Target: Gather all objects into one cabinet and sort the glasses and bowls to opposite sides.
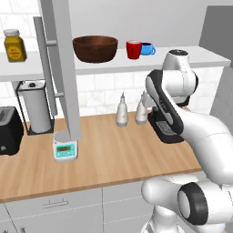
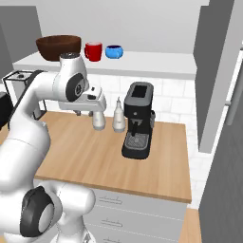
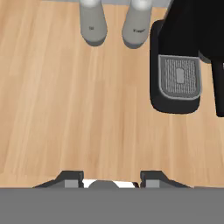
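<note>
You've got the bowl [image 1: 95, 48], red mug [image 1: 134, 49] and blue cup [image 1: 147, 48] shelved upper centre, the jar [image 1: 14, 45] stranded upper left, and your tool [image 3: 111, 179] spread empty over the desk [image 3: 65, 109].

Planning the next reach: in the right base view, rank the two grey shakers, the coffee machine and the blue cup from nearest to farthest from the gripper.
1. Grey shakers, just below the gripper.
2. Coffee machine, farther right on the counter.
3. Blue cup, up on the shelf.

Open wooden counter [image 3: 65, 96] ahead; shakers [image 3: 93, 26] and coffee machine [image 3: 177, 78] block beyond
</note>
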Motion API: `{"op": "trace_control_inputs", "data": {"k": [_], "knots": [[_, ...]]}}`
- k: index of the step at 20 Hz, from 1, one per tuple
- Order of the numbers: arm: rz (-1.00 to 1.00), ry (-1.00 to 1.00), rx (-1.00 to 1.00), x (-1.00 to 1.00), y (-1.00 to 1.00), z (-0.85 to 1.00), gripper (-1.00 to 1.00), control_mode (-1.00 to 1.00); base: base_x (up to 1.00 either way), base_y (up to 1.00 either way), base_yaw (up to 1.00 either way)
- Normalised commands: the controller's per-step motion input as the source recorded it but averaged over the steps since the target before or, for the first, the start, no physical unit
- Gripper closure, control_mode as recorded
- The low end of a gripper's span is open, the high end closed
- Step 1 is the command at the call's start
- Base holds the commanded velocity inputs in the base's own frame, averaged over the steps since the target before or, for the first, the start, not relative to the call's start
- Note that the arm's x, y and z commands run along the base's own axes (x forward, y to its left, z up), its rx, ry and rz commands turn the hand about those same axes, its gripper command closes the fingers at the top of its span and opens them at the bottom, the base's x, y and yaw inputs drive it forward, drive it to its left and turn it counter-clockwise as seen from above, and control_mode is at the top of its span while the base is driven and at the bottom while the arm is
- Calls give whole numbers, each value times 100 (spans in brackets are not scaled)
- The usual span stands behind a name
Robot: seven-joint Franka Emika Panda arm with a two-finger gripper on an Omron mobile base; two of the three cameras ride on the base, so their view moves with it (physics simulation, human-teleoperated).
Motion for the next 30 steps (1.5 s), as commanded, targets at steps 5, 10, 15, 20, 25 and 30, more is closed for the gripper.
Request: {"op": "trace_control_inputs", "data": {"k": [5, 10, 15, 20, 25, 30], "knots": [[0, -8, 8, -42, -14, -5, -100, -100, 0, 0, 0], [0, -23, 26, -100, -39, 59, -100, -100, 0, 0, 0], [0, -8, 14, -100, -61, 100, -100, -100, 0, 0, 0], [0, 0, 1, -95, -34, 65, -100, -100, 0, 0, 0], [0, -1, 0, -86, 0, 17, -100, -100, 0, 0, 0], [0, 0, -5, -49, 18, 0, -100, -100, 0, 0, 0]]}}
